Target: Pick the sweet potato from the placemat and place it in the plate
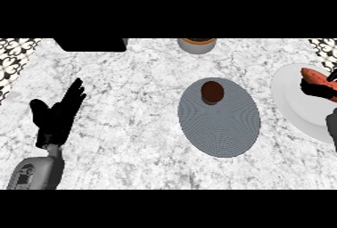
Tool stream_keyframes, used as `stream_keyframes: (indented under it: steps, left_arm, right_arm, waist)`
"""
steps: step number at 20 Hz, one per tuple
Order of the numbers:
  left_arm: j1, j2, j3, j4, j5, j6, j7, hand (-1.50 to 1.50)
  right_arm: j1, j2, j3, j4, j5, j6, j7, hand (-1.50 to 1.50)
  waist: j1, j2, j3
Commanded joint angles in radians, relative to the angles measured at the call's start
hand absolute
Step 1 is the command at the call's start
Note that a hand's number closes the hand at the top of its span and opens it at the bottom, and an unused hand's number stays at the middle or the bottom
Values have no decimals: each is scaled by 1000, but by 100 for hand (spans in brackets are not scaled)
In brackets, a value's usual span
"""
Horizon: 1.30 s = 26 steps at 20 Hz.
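Orange-red against white, the sweet potato [314, 76] sits over the plate [293, 100] at the far right of the head view, with the black fingers of the right hand [320, 90] curled around its lower side. Only part of that hand shows, since the edge of the view cuts it off, and I cannot tell whether the potato already rests on the plate or hangs just above it. The grey oval placemat [219, 118] lies in the middle of the marble counter [132, 89], well apart from the potato, and a small dark brown round thing [212, 92] stands on its far end. A grey cup with an orange rim [197, 45] stands at the far edge of the counter, and a black block [90, 44] sits to its left. The left hand [58, 116] rests at the left side, fingers straight and pointing up, holding nothing.

The step in hand looks like the release, so the task seems nearly done. To do it well, the potato should be lowered until it touches the plate, and it should come in toward the plate's middle, because it is near the upper right part now and a long, rounded thing could roll off. The fingers should then spread before the hand lifts straight up, so they do not drag the potato along.
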Motion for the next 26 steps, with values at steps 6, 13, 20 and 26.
stream_keyframes:
  steps: [6, 13, 20, 26]
  left_arm:
    - [36, 3, -8, -35, 4, -24, 3, 0]
    - [-33, 28, 24, 24, 13, -33, 8, 0]
    - [-1, 17, 21, -28, -1, -2, 34, 0]
    - [6, 21, 35, 17, 4, -13, 1, 0]
  right_arm:
    - [-23, -98, -121, 272, -203, 202, -216, -150]
    - [-52, -126, -169, 344, -259, 87, -545, -150]
    - [-67, -43, -241, 91, -474, 242, -671, -150]
    - [-76, -39, -326, 98, -640, 411, -478, -150]
  waist:
    - [6, 0, 1]
    - [9, 5, 2]
    - [-26, -15, -1]
    - [-23, -9, -1]
